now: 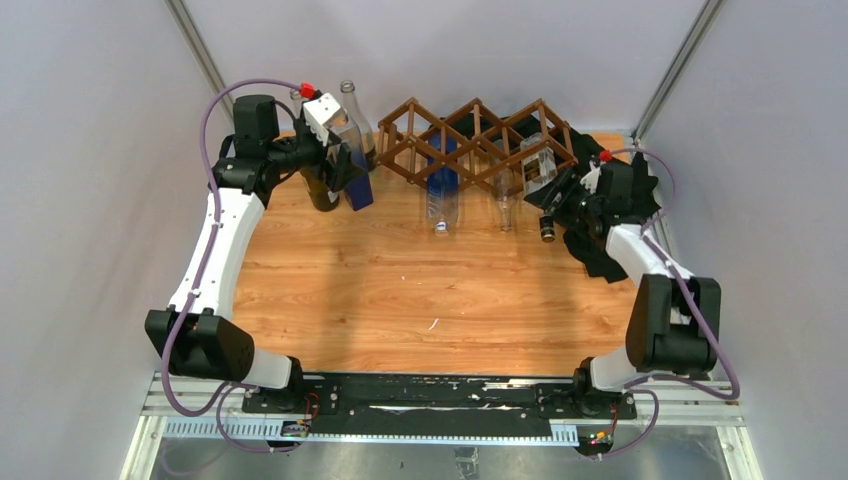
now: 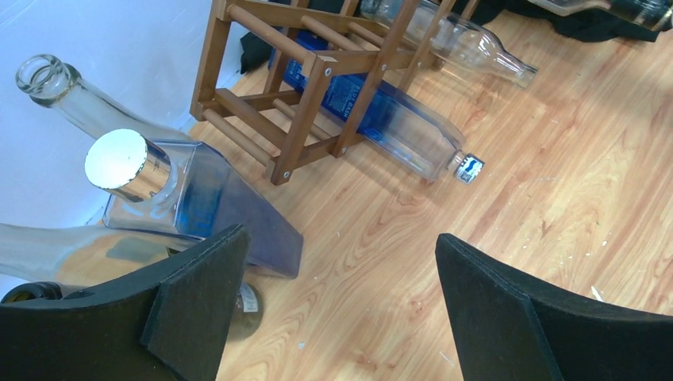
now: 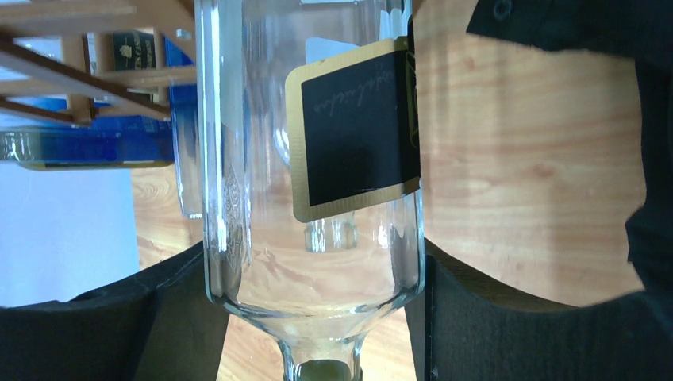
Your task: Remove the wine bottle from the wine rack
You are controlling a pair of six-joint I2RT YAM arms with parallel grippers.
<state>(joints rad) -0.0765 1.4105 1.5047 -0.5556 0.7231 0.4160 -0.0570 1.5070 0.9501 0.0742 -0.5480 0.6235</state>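
The right end effector [image 3: 313,317] was clamped on the clear wine bottle [image 3: 317,270] near its shoulder. The bottle lay in the rightmost cell of the wine rack [image 1: 470,135]. The left end effector [image 2: 341,294] hung wide open above the surface [image 2: 476,262].

In the top view we see bright, even, diffuse light from above. The wine rack [image 1: 478,138] throws only a faint, soft shadow on the table [image 1: 400,290] in front of it, and the walls [image 1: 450,50] behind it read flat pale grey. From the left wrist, the silver cap [image 2: 119,159] left of the rack glares white. From the right wrist, the wine bottle [image 3: 317,262] in front of the rack is sharp with streaky reflections; the rack behind it is washed out and soft.
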